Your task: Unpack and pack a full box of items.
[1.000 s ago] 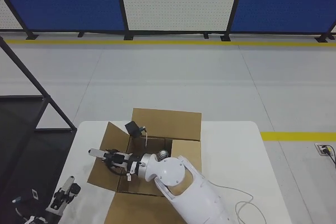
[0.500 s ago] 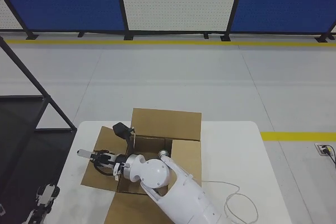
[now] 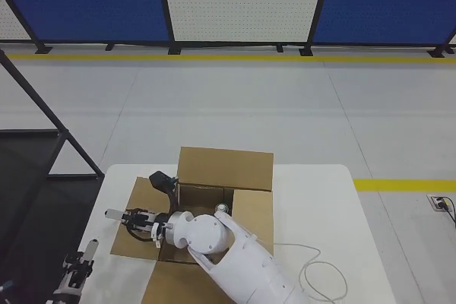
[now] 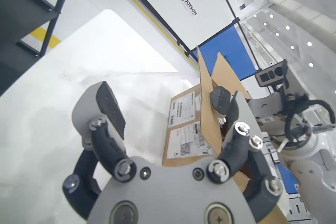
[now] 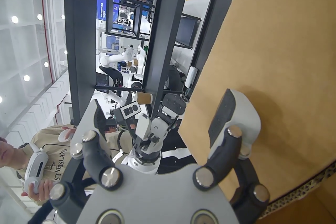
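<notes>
The open cardboard box (image 3: 226, 167) stands on the white table (image 3: 319, 197) with a round grey item (image 3: 222, 207) inside. My right arm lies across the box, and its gripper (image 3: 125, 216) (image 5: 162, 101) is open over the left flap (image 3: 133, 239) (image 5: 262, 51). One finger (image 5: 231, 114) lies over the flap's face, the other past its edge; whether it touches I cannot tell. My left gripper (image 3: 77, 267) (image 4: 162, 93) is open at the table's front left corner, apart from the box. It faces the flap (image 4: 207, 109) and the labelled wall (image 4: 183, 130).
A black metal rack (image 3: 30, 137) (image 5: 155, 25) stands left of the table. A thin cable (image 3: 319, 273) lies on the table at the front right. The box's front flap (image 3: 190, 285) hangs toward the table's near edge.
My right gripper has moved left with the left flap, which now lies farther out and flatter. My left gripper has shifted about near the table's front left corner.
</notes>
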